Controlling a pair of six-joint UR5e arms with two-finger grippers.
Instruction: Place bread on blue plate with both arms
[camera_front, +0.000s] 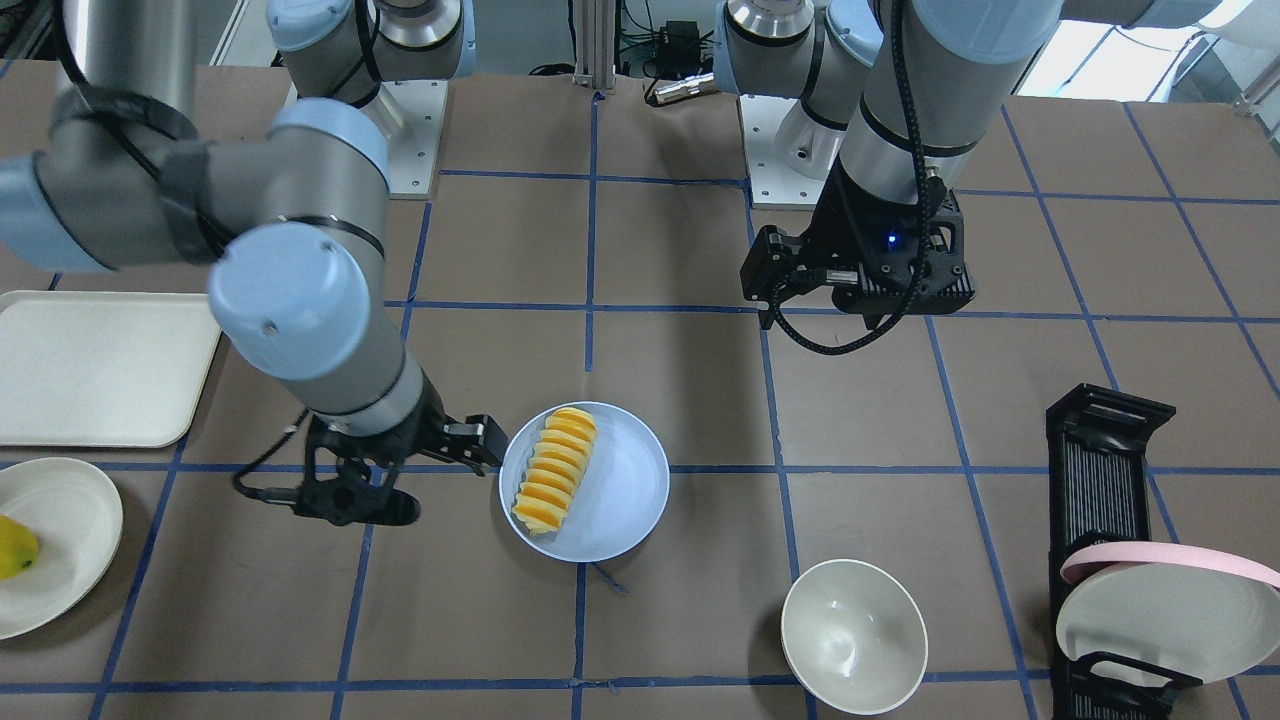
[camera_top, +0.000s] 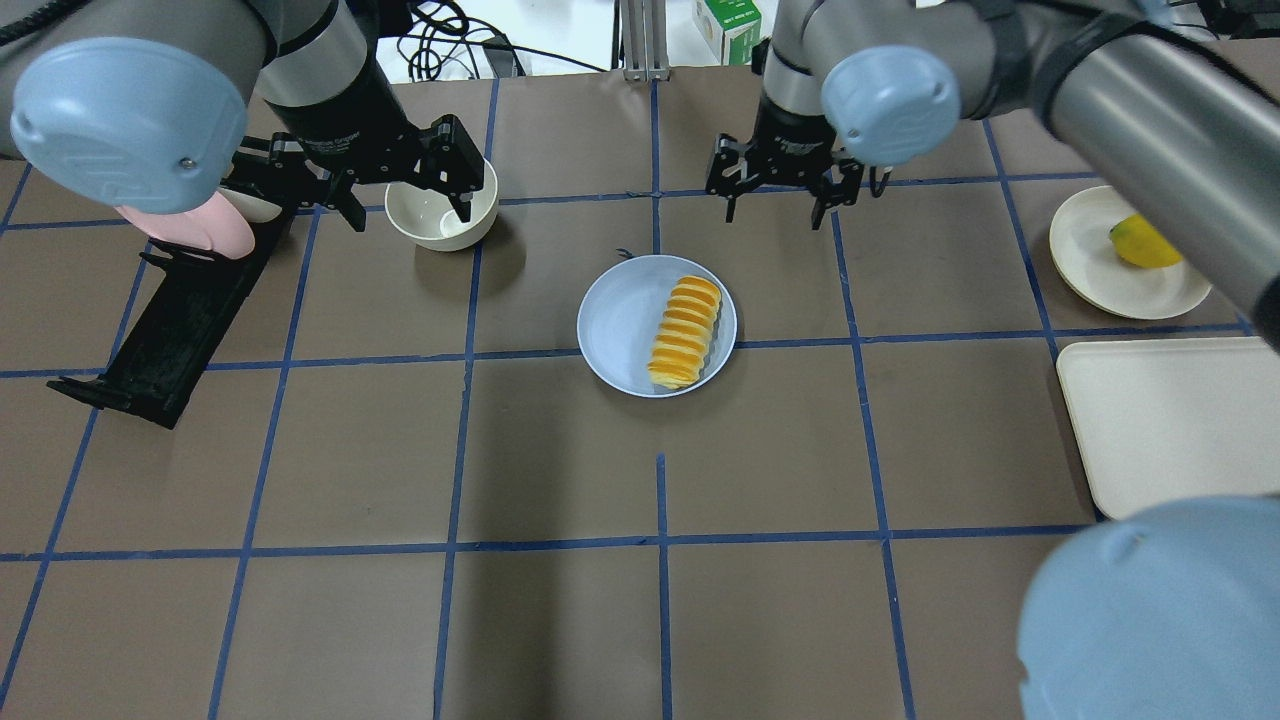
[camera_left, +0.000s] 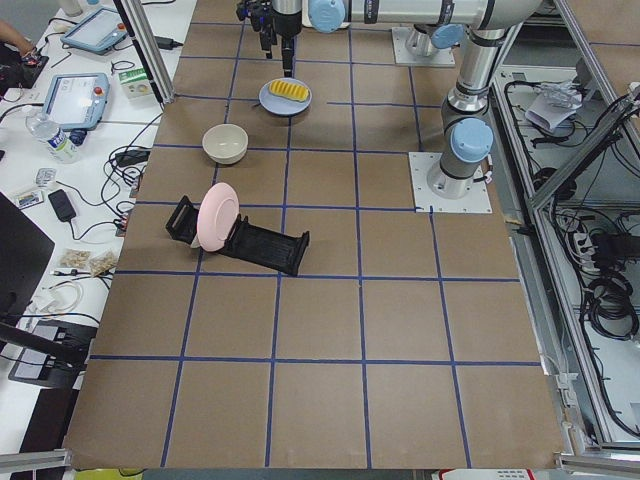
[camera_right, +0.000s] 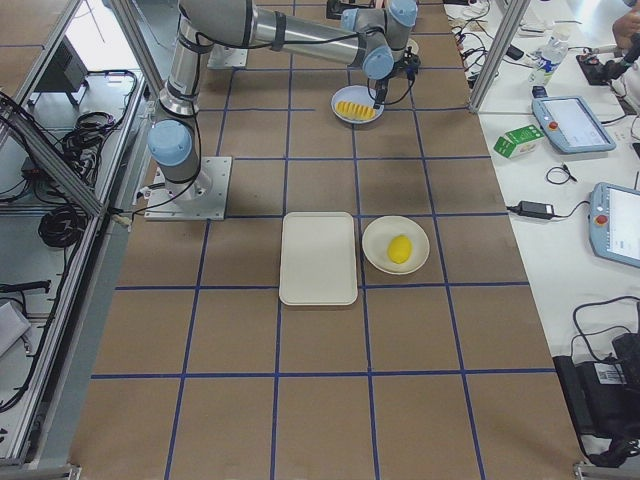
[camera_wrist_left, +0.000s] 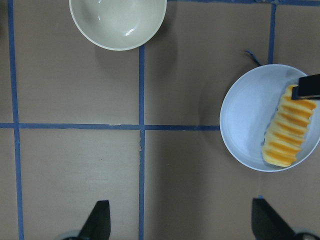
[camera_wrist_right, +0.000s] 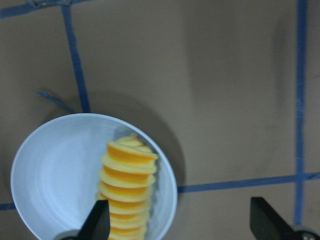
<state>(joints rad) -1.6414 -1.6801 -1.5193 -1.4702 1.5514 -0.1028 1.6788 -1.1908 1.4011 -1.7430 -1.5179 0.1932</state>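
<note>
Now bread (camera_top: 685, 333) is lying flat on the blue plate (camera_top: 620, 320), toward its right rim in the overhead view. Right gripper (camera_top: 772, 215) is hovering just beyond the plate, fingers spread wide, gripping nothing. Left gripper (camera_top: 407, 210) is hanging raised near the white bowl (camera_top: 430, 238), also spread and empty.
</note>
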